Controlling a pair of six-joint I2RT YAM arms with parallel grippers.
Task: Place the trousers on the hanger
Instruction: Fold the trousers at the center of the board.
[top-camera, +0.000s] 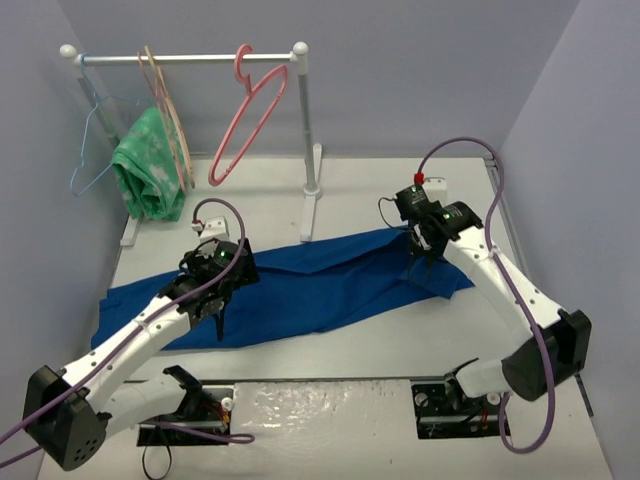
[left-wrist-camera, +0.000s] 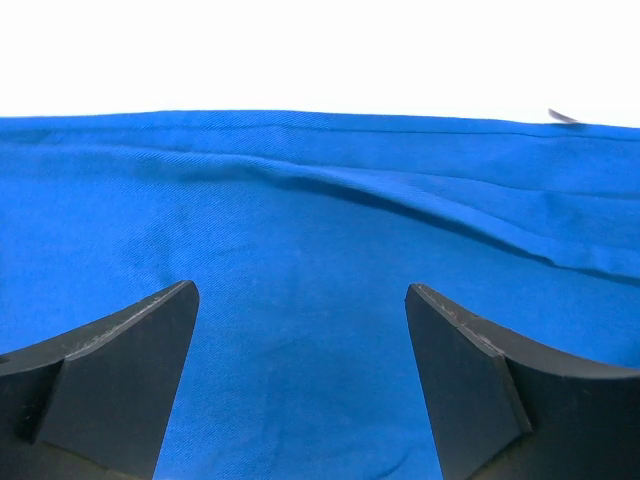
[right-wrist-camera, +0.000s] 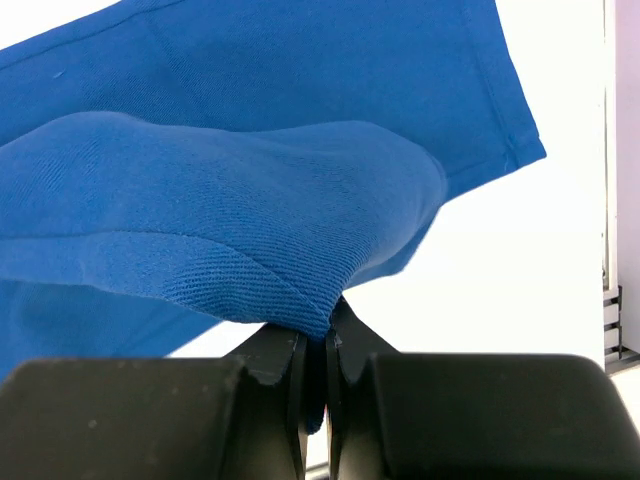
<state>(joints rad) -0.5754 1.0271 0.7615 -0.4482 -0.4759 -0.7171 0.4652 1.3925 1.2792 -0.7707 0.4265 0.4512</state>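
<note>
The royal-blue trousers (top-camera: 320, 285) lie spread across the table from left to right. The pink hanger (top-camera: 245, 115) hangs empty by its hook on the white rail at the back. My left gripper (top-camera: 215, 312) hovers over the left part of the trousers. In the left wrist view it (left-wrist-camera: 300, 290) is open, and only flat blue cloth (left-wrist-camera: 320, 200) shows between its fingers. My right gripper (top-camera: 420, 262) is at the right end of the trousers. In the right wrist view it (right-wrist-camera: 326, 335) is shut on a raised fold of the trousers (right-wrist-camera: 220, 200).
A white clothes rack (top-camera: 305, 130) stands at the back, its foot (top-camera: 308, 215) reaching toward the trousers. On its left part hang a green patterned cloth (top-camera: 150, 165), a beige hanger (top-camera: 172, 120) and a thin light-blue wire hanger (top-camera: 92, 140). Grey walls close in both sides.
</note>
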